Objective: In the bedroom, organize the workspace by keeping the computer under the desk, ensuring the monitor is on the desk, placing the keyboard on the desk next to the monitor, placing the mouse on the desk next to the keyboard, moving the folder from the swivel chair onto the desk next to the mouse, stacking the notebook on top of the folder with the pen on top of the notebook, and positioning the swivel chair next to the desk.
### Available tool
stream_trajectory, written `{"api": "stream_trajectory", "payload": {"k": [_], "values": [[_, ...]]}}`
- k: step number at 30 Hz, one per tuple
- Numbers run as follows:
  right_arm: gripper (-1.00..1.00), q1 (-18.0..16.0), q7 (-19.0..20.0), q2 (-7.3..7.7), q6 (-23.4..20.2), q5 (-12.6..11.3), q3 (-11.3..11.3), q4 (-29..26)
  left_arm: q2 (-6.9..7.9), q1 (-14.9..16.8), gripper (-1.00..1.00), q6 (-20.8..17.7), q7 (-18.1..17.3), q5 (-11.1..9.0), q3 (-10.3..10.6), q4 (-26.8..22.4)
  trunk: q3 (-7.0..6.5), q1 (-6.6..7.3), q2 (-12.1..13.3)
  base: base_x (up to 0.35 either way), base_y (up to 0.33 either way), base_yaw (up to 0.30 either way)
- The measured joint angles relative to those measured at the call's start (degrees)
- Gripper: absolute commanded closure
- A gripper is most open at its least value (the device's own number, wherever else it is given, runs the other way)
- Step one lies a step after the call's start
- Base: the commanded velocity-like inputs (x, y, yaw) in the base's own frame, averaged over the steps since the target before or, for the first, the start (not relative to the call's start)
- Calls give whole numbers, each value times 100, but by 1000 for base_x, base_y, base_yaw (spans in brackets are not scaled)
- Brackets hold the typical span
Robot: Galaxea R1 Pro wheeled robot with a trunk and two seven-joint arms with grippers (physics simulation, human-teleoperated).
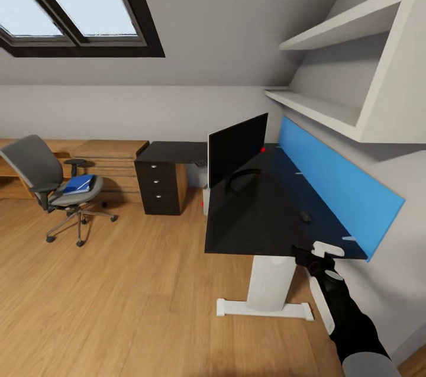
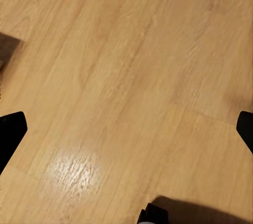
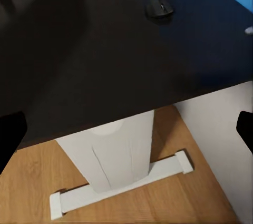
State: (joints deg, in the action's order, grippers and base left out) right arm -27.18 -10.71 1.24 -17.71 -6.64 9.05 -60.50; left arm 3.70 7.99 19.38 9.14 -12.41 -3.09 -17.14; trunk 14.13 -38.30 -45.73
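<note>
Blue folder point(image 1: 78, 183) sits on the swivel chair point(image 1: 44, 181), not moved yet; monitor point(image 1: 238, 149) and mouse point(image 1: 305, 216) are on the desk point(image 1: 260, 211). Right gripper point(image 1: 312, 254) near its corner, jaws apart.

Grey sloped walls point(image 1: 236, 22) carry a dark-framed skylight point(image 1: 71, 4); white shelves point(image 1: 349, 69) and a blue wall panel point(image 1: 337, 187) line the right, above light wood floor point(image 1: 118, 306)

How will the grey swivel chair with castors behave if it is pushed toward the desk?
The grey padded swivel chair would probably roll easily: castors on a smooth wood floor. It may turn rather than go straight. The bright blue folder lying loose on its seat might slide.
</note>
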Motion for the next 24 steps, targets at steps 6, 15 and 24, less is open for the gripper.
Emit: {"api": "stream_trajectory", "payload": {"k": [6, 15, 24], "values": [[-100, 13, 119, -56, 63, -16, -20, -21, 0, -2, -100, 26, -1, 18, 22, -2, -37, 45, 82, 0, 0, 0], [-100, 14, 334, -71, 64, -23, -28, -16, 0, -3, -100, 29, -2, 24, 24, -2, -37, 46, 81, 64, -15, 0], [-100, 14, 366, -74, 68, -23, -34, -17, 0, -1, -100, 11, -2, 23, 21, -1, -37, 47, 81, 274, -153, 0]]}}
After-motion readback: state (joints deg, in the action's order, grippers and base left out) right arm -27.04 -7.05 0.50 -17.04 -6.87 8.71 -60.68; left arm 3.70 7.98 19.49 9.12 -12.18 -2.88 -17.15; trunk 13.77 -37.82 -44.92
